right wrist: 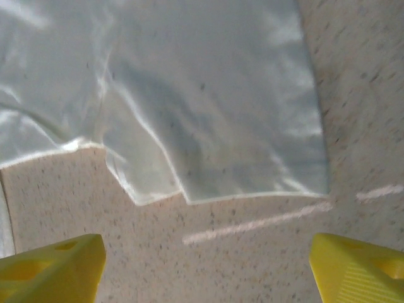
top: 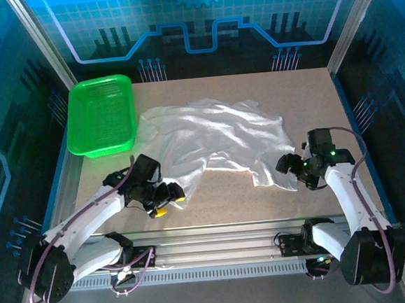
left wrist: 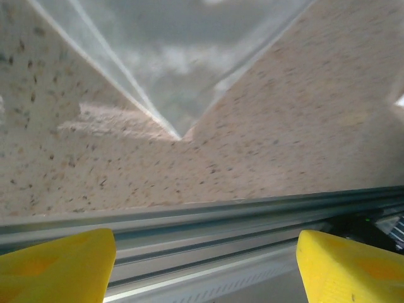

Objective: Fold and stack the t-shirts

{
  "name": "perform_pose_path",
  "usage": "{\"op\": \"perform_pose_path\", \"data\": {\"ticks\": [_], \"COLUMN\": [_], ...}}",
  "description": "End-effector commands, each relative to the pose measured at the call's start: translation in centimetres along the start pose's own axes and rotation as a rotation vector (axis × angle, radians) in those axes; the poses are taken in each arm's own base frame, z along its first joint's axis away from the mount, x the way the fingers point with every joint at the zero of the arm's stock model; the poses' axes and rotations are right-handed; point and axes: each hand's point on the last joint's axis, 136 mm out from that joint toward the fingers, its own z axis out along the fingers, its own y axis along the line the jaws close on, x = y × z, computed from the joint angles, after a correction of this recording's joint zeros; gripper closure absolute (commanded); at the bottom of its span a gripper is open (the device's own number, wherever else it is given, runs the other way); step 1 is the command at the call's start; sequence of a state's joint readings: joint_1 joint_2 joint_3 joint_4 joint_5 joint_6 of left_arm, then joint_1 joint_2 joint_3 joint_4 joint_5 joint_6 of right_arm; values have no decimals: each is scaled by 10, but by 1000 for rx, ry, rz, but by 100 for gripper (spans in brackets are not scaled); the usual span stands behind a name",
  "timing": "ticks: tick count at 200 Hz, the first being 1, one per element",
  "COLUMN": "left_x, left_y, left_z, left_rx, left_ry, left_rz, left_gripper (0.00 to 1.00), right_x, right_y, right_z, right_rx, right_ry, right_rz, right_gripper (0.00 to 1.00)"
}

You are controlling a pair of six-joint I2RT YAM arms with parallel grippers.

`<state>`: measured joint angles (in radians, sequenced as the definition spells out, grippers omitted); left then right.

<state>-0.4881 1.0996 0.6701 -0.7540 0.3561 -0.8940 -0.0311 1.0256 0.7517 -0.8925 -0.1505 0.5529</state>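
We read no text, label, brand or number anywhere; t-shirt (top: 215, 140) shows plain white cloth, back wall panel (top: 199, 25) carries blue line graphics, no lettering.

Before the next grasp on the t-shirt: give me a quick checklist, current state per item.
1. Left gripper empty, fingers apart: ok.
2. Right gripper empty, fingers apart: ok.
3. T-shirt spread flat: not ok, wrinkled, with edges folded over.
4. Shirt corner ahead of the left gripper: ok, it lies on the table just in front.
5. Shirt hem ahead of the right gripper: ok.
6. Shirt apart from the green basket: cannot tell, its edge lies right beside the basket.
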Motion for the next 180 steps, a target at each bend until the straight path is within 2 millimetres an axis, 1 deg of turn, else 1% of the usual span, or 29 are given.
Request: {"op": "perform_pose_path", "data": {"ticks": [1,22,45,63,75,88,113,124,136,160,180], "left_x": [-1,-14,-28,-34,-38,-43,-53,-58,-62,-67,-70], "left_y": [6,1,-12,-14,-10,-5,1,3,2,0,3], "left_z": [18,36,51,62,65,68,75,75,71,57,41], "left_rx": [-37,-23,0,-20,-60,-94,-134,-156,-168,-176,-171], "left_ry": [26,11,3,17,12,-6,-37,-61,-81,-129,-173], "left_rz": [-61,-71,-70,-72,-69,-64,-61,-51,-41,-19,-22], "left_gripper": [25,26,28,31,34,42,67,79,89,100,100], "right_x": [25,33,34,33,32,29,30,28,25,16,5], "right_y": [-7,-9,-13,-18,-20,-23,-33,-37,-40,-45,-47], "right_z": [7,20,33,41,45,48,53,55,56,57,61], "right_rx": [59,75,83,100,111,129,170,180,182,175,162], "right_ry": [101,120,115,115,112,103,102,91,74,47,32], "right_rz": [20,35,58,74,82,84,111,126,146,183,209], "right_gripper": [14,14,14,15,15,15,16,16,17,17,18]}}
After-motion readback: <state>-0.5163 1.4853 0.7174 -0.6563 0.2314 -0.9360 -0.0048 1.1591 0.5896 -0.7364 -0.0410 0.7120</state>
